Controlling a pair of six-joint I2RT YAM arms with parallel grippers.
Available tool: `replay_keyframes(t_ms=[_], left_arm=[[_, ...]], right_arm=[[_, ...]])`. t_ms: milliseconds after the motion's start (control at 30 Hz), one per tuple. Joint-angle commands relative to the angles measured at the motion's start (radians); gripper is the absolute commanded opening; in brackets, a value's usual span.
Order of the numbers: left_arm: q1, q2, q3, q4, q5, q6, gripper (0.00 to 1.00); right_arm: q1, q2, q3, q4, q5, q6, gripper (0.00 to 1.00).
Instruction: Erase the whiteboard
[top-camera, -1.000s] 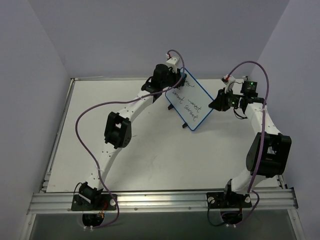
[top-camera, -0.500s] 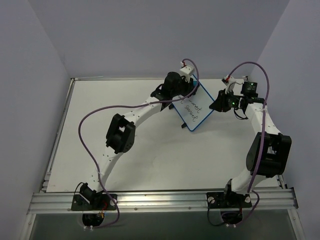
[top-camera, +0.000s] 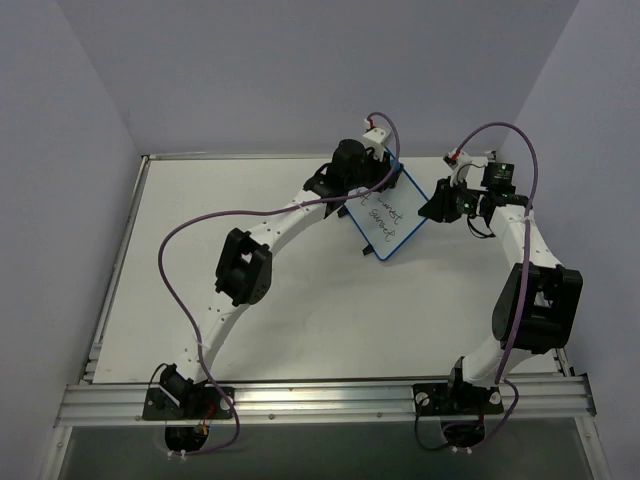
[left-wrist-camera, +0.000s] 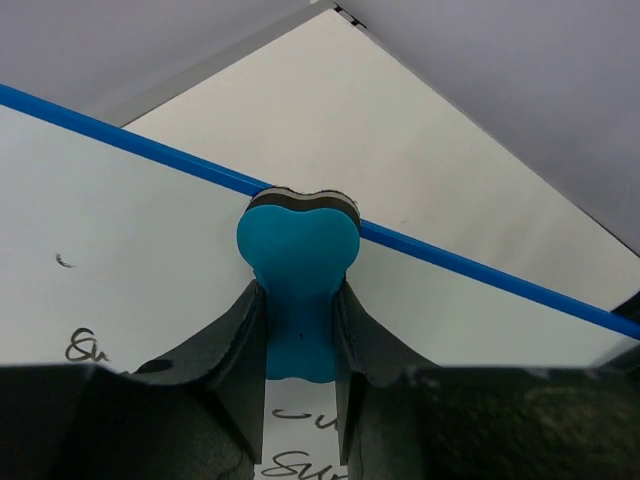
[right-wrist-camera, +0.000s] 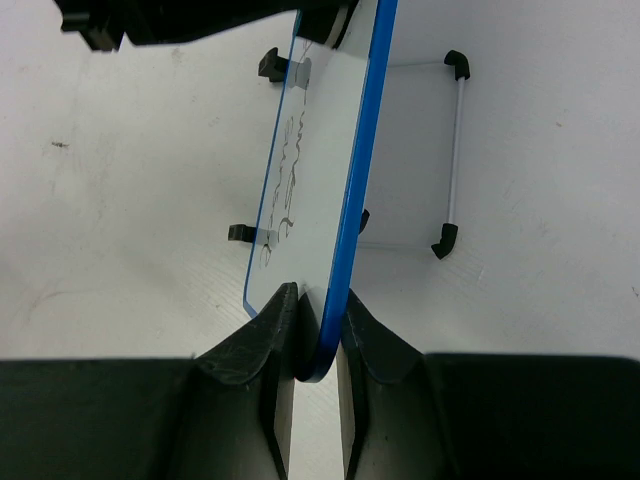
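Table (top-camera: 350, 310): white, flat, bearing everything below.

Whiteboard (top-camera: 392, 222): blue-framed, propped at a tilt on black-footed wire stand (right-wrist-camera: 452, 160), far middle of table, between both arms. Part of face near far frame edge blank; black handwriting (left-wrist-camera: 85, 345) on the rest.

Right gripper (right-wrist-camera: 318, 300): clamped on a rounded corner of the blue frame, right-hand side, bracing the board.

Left gripper (left-wrist-camera: 298, 300): closed on blue eraser (left-wrist-camera: 298, 235), pad against board face, up at far frame edge.

Step in hand, by judgement: a wiping stroke. Recommended handling: pad pressed flat, strokes drawn from frame edge back through the written lines, passes overlapping. Pressure light enough not to fold the stand or twist the board out of the bracing clamp.

Small stray mark (left-wrist-camera: 64, 261): separate pass likely needed.
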Motion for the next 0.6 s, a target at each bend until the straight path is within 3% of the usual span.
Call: replay_keyframes(t_ms=[0,567], left_arm=[[0.061,0.112,0.134,-0.114,-0.025,-0.067,0.02],[0.159,0.17,0.091,-0.175,0.036,-0.228,0.02]], right_arm=[[0.051,-0.027,-0.026,-0.044,-0.053,-0.058,0.0],[0.058,-0.038,-0.034,-0.038,-0.04,-0.051,0.0]])
